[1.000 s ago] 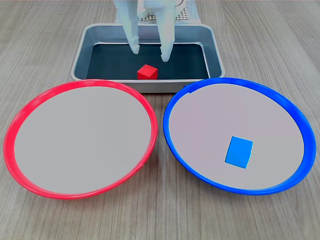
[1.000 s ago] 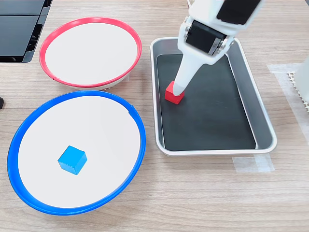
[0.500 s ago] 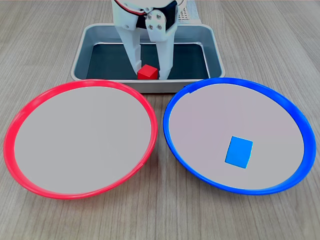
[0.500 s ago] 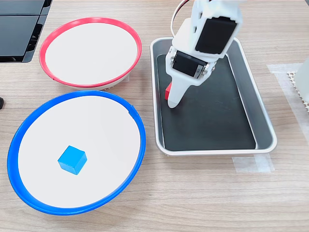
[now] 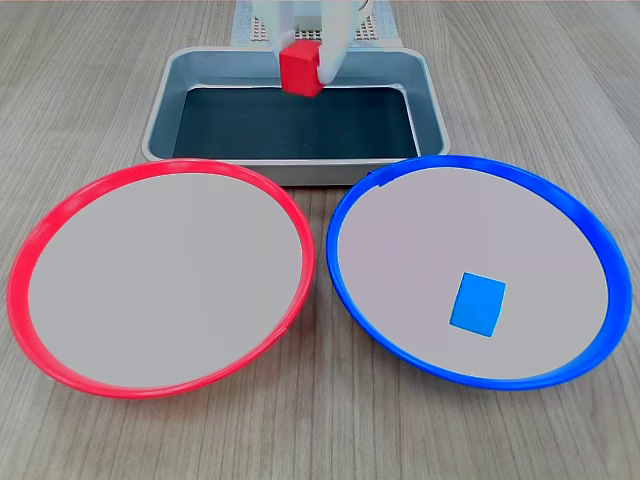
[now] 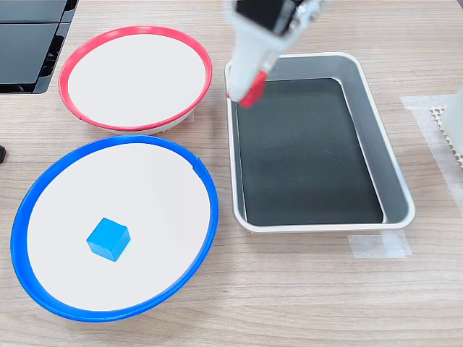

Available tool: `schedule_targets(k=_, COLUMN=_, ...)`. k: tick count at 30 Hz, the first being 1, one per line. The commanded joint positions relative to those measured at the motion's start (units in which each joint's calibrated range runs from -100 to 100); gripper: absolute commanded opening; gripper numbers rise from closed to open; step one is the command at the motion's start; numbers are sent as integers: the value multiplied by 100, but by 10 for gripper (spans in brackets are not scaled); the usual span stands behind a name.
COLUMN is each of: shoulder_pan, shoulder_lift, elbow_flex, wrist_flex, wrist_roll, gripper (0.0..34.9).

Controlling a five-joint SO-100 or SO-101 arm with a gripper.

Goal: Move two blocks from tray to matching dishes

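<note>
My white gripper (image 5: 301, 70) is shut on the red block (image 5: 300, 71), holding it in the air above the grey tray (image 5: 432, 108). In the second exterior view the gripper (image 6: 246, 92) hangs over the tray's (image 6: 391, 170) upper left rim, and the red block (image 6: 250, 94) shows as a blurred patch at the fingertips. The tray's dark bottom is bare. The blue block (image 5: 478, 303) lies inside the blue-rimmed dish (image 5: 590, 235), seen again as the blue block (image 6: 108, 239) in the blue dish (image 6: 29, 195). The red-rimmed dish (image 5: 40, 235) (image 6: 72, 65) holds nothing.
A black flat object (image 6: 29, 36) lies at the second exterior view's top left, next to the red dish. A strip of clear tape (image 6: 376, 244) sits on the wooden table below the tray. A white perforated object (image 6: 448, 123) shows at the second exterior view's right edge.
The gripper closed on the red block in the tray and lifted it clear of the dark bottom, moving toward the red dish side.
</note>
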Motion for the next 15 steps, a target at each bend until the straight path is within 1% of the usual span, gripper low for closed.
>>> schedule_targets(k=1, shoulder_pan=356, shoulder_lift=345, elbow_flex=-738, wrist_flex=-1047, wrist_roll=-728, gripper=1)
schedule_targets(k=3, shoulder_pan=563, shoulder_lift=609, elbow_flex=-665, wrist_flex=-1641, wrist_roll=-806, gripper=1)
schedule_targets(k=5, shoulder_pan=864, shoulder_lift=1027, elbow_flex=-428, wrist_flex=-2417, wrist_roll=-791, gripper=1)
schedule_targets(k=8, shoulder_pan=1080, shoulder_lift=1317, elbow_flex=-128, wrist_flex=-2970, wrist_roll=-698, gripper=2)
schedule_targets(k=9, shoulder_pan=1128, shoulder_lift=1377, elbow_flex=-37, wrist_flex=-3135, wrist_roll=-684, gripper=10)
schedule_targets(k=10, shoulder_pan=1165, shoulder_lift=1420, elbow_flex=45, wrist_flex=-3251, wrist_roll=-684, gripper=48)
schedule_targets(k=11, shoulder_pan=1193, shoulder_lift=1437, elbow_flex=136, wrist_flex=-3391, wrist_roll=-694, gripper=99)
schedule_targets(k=13, shoulder_pan=1212, shoulder_lift=1403, elbow_flex=273, wrist_flex=-3548, wrist_roll=-713, gripper=218)
schedule_targets(k=14, shoulder_pan=1193, shoulder_lift=1317, elbow_flex=345, wrist_flex=-3622, wrist_roll=-757, gripper=258)
schedule_targets(k=15, shoulder_pan=1175, shoulder_lift=1198, elbow_flex=436, wrist_flex=-3680, wrist_roll=-796, gripper=266)
